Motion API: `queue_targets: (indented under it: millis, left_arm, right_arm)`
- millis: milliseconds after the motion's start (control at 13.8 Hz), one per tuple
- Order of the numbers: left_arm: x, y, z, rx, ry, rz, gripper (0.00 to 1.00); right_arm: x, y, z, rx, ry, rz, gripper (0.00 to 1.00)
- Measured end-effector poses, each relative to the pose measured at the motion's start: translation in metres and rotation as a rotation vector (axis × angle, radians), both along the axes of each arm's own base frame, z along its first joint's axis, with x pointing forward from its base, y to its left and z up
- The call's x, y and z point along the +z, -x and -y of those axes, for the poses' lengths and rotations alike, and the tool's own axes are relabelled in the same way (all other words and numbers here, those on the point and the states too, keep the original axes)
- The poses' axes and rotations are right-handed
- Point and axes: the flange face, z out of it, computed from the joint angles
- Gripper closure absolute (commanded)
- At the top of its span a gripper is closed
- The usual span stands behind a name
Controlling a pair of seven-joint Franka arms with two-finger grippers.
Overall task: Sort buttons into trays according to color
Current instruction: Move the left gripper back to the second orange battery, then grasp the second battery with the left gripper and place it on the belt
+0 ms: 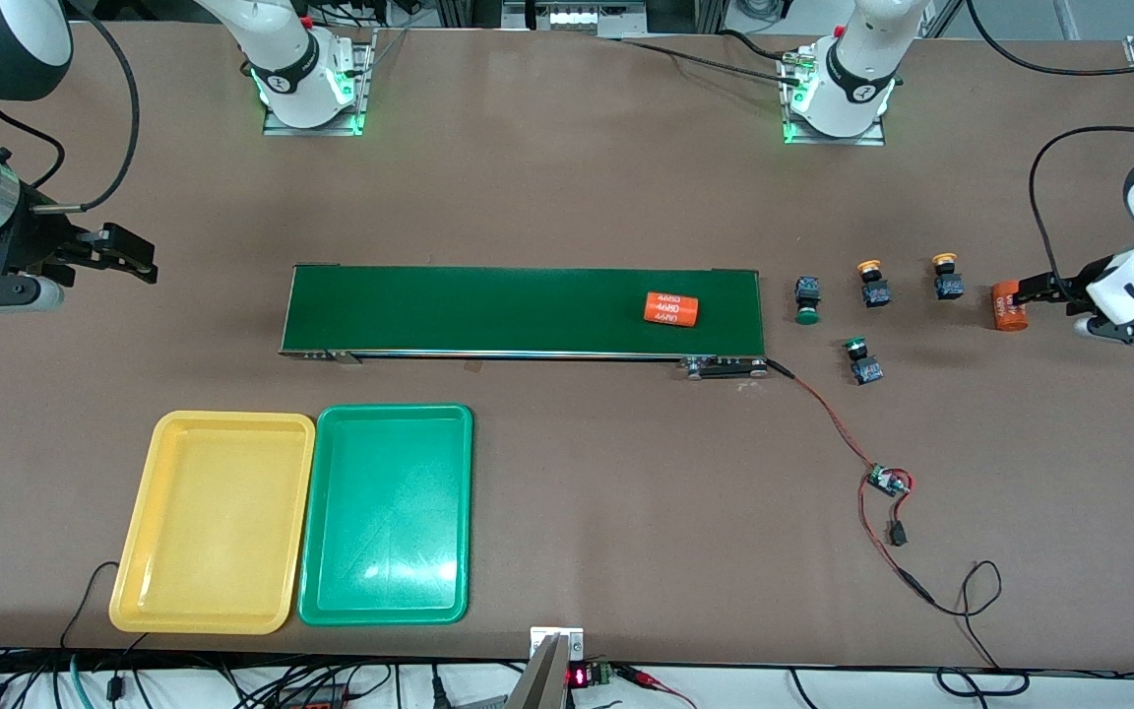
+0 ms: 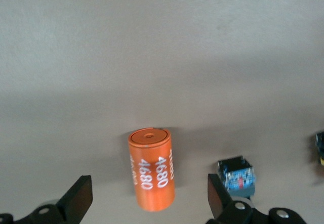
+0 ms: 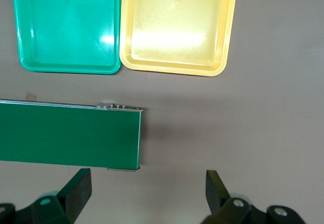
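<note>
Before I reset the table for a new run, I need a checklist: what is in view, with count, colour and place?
Buttons: four; two green-capped, two yellow-capped; toward the left arm's end.
Trays: yellow tray, green tray, side by side, nearest the camera.
Conveyor belt: one, dark green.
4680 cylinders: two, orange; one on the belt, one under the left gripper.
Circuit board: one, wired to the belt.
Left gripper: open.
Right gripper: open, waiting.
</note>
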Motion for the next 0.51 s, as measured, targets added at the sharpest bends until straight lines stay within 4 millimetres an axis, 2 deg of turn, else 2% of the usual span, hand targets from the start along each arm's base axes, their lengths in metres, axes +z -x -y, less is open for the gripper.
queue_targets:
  millis: [217, 506]
  left_arm:
    - [-0.022, 0.011, 0.006, 0.054, 0.017, -0.030, 0.00]
    - [-0.039, 0.014, 0.000, 0.067, 0.022, -0.015, 0.00]
  right_arm:
    - [0.000, 0.000, 0.000, 0.001, 0.000, 0.000, 0.00]
    - [0.000, 0.000, 0.000, 0.001, 0.000, 0.000, 0.00]
